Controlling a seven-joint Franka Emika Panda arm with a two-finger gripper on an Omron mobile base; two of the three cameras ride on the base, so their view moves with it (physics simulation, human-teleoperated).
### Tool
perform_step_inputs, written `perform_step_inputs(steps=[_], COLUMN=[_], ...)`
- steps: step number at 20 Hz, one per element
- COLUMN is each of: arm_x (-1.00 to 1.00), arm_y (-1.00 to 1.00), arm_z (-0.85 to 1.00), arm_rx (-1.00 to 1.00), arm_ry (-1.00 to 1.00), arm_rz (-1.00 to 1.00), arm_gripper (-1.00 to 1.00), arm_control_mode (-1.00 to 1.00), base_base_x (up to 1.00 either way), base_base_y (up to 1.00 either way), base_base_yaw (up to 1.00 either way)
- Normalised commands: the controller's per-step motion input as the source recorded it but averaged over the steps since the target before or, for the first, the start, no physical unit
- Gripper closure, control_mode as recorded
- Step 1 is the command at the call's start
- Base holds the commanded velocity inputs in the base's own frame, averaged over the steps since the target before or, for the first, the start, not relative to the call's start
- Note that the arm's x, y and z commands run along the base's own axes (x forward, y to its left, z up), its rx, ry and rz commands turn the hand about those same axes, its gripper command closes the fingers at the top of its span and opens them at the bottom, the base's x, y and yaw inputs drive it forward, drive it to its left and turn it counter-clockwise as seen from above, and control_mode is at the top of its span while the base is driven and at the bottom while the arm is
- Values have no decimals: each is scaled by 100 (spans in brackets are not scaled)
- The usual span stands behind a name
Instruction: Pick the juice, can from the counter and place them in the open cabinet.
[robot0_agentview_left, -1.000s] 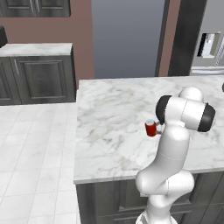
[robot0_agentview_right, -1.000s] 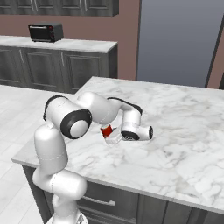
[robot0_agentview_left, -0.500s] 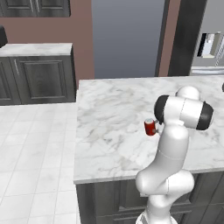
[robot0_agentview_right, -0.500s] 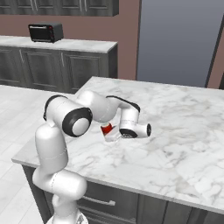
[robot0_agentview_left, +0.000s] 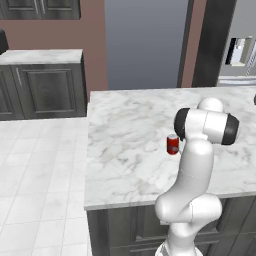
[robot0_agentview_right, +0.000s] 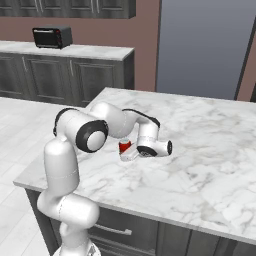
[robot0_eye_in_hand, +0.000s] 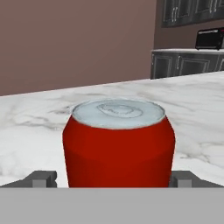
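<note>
End effector (robot0_eye_in_hand: 113, 178), jaws wide, straddles the upright can (robot0_eye_in_hand: 118, 144) on the surface (robot0_eye_in_hand: 197, 109); close squarely at mid-height before lifting.

can (robot0_agentview_left: 172, 144) upright on the counter (robot0_agentview_left: 125, 135), between the open gripper (robot0_eye_in_hand: 113, 178) fingers (robot0_eye_in_hand: 43, 178), toaster oven (robot0_agentview_right: 51, 36) on the back counter
</note>
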Motion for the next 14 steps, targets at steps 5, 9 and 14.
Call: perform_step_inputs(steps=[5,9,14], arm_x=[0,0,0], arm_y=[0,0,-1], arm_z=[0,0,0], arm_rx=[0,0,0], arm_ry=[0,0,0], arm_rz=[0,0,0], arm_gripper=[100,100,100], arm_control_mode=[-100,-100,-100], base_base_x=[0,0,0], base_base_y=[0,0,0], base_base_yaw=[0,0,0])
